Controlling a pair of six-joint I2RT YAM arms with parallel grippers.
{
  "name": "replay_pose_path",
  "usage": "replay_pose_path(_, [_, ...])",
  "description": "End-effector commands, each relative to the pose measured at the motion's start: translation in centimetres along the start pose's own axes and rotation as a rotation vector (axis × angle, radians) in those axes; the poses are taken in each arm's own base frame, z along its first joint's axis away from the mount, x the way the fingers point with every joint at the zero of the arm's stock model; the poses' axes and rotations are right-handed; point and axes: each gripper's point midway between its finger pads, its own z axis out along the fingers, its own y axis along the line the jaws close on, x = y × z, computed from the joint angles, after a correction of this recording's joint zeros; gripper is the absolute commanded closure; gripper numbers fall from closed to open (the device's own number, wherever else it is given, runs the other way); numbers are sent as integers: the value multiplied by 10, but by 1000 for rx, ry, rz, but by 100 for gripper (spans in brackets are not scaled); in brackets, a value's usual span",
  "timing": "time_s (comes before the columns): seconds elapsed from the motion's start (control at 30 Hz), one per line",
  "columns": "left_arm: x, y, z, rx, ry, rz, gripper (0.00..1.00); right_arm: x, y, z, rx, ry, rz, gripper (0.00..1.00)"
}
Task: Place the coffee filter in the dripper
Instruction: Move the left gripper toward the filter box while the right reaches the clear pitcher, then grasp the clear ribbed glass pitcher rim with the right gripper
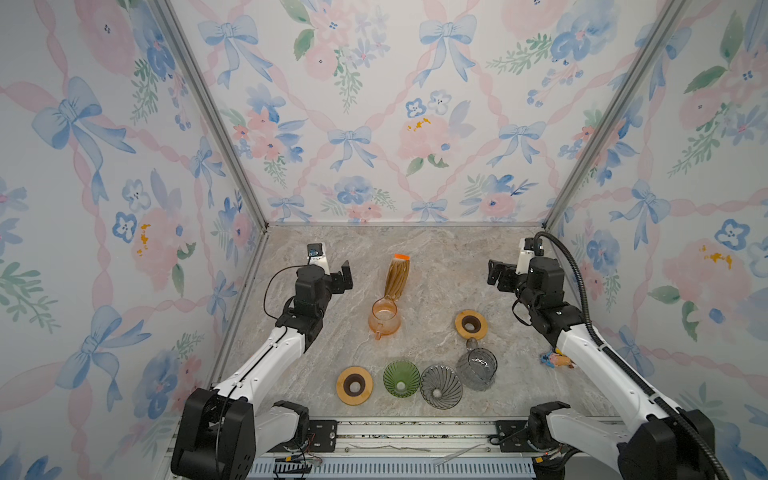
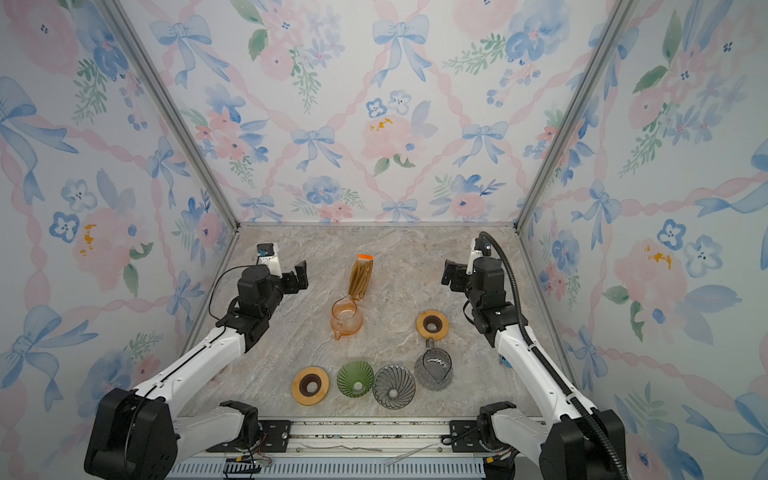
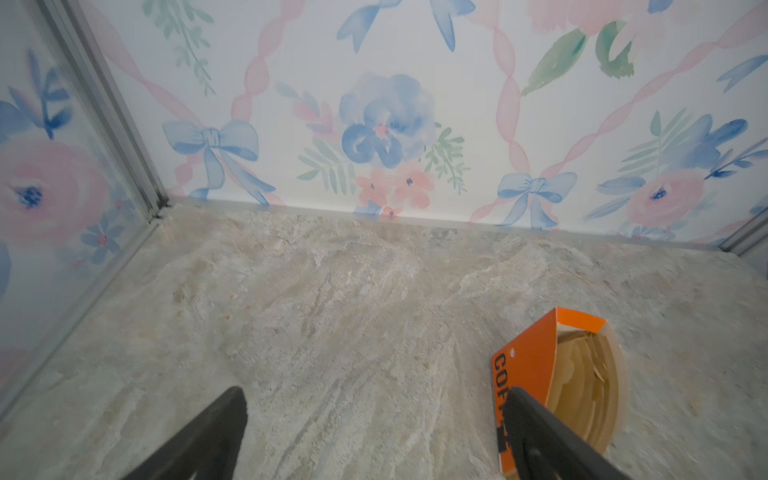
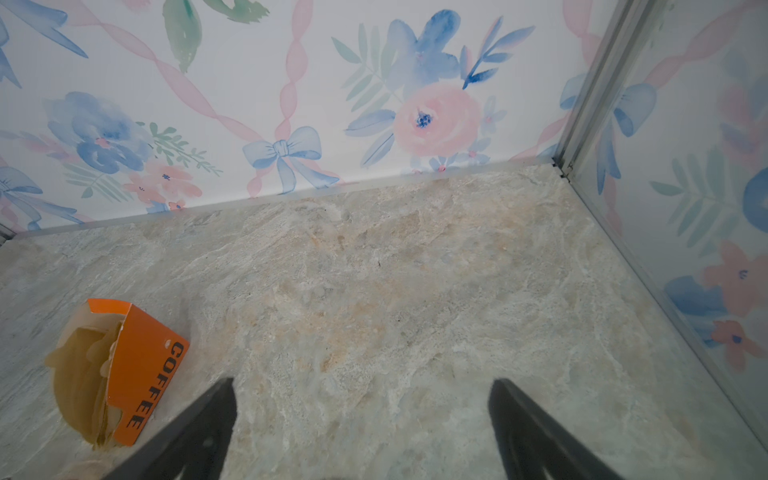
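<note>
The filter pack (image 1: 398, 275) (image 2: 361, 275) sits toward the back of the marble table (image 1: 440, 257), midway between the two arms. It is an orange cardboard sleeve printed COFFEE, with brown paper filters showing in its open face (image 3: 590, 386) (image 4: 89, 374). In both top views its long axis runs from near to far and tilts a little to the right, with the orange end pointing at the back wall. Its near end meets the rim of the orange glass carafe (image 1: 384, 319). The pack stands on its long edge, open face up.

The green dripper (image 1: 401, 379) (image 2: 355, 378) and the grey dripper (image 1: 441, 386) (image 2: 394, 386) stand side by side near the front edge, mouths up. Both are well apart from the pack. A wooden ring (image 1: 354, 385) lies just left of the green one. A grey glass pitcher (image 1: 476, 368) stands right of the grey one, and a second wooden ring (image 1: 471, 324) lies behind it.

The left gripper (image 1: 345, 276) (image 3: 374, 395) hangs left of the pack with its jaws spread wide and nothing between them. One of its fingers (image 3: 540, 432) overlaps the sleeve in the left wrist view. The right gripper (image 1: 496, 276) (image 4: 362, 384) hangs on the right, also spread wide and empty, above bare marble. A small colourful object (image 1: 557, 359) lies under the right arm.
</note>
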Motion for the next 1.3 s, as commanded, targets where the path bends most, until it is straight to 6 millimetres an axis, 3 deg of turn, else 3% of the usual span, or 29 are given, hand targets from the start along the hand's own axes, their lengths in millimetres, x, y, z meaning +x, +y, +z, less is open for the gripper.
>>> replay_pose_path(0.0, [31,-29,-2,91,217,-50,2,41,-6,-9,66,185,59,4])
replay_pose_path(0.23, [37,-125,-19,424,315,43,2,49,-16,-38,107,211,119,4])
replay_pose_path(0.33, [36,-142,-15,459,347,71,2,56,-9,-53,40,235,98,4])
replay_pose_path(0.5, [20,-181,-13,613,374,117,2,85,-8,-69,43,351,92,4])
replay_pose_path(0.57, [14,-195,-11,661,364,146,2,99,1,-75,-1,396,79,0])
replay_pose_path(0.63, [8,-206,-10,697,358,175,2,110,11,-80,-46,436,60,6])
replay_pose_path(0.8, [9,-222,-11,757,357,216,2,127,28,-93,-100,496,3,18])
replay_pose_path(0.9, [16,-219,-16,771,362,239,2,132,34,-103,-119,520,-13,26])
replay_pose_path(1.03, [17,-220,-25,781,371,263,2,143,31,-115,-107,567,1,39])
replay_pose_path(1.27, [15,-222,-34,771,346,293,2,175,16,-126,-53,652,32,45])
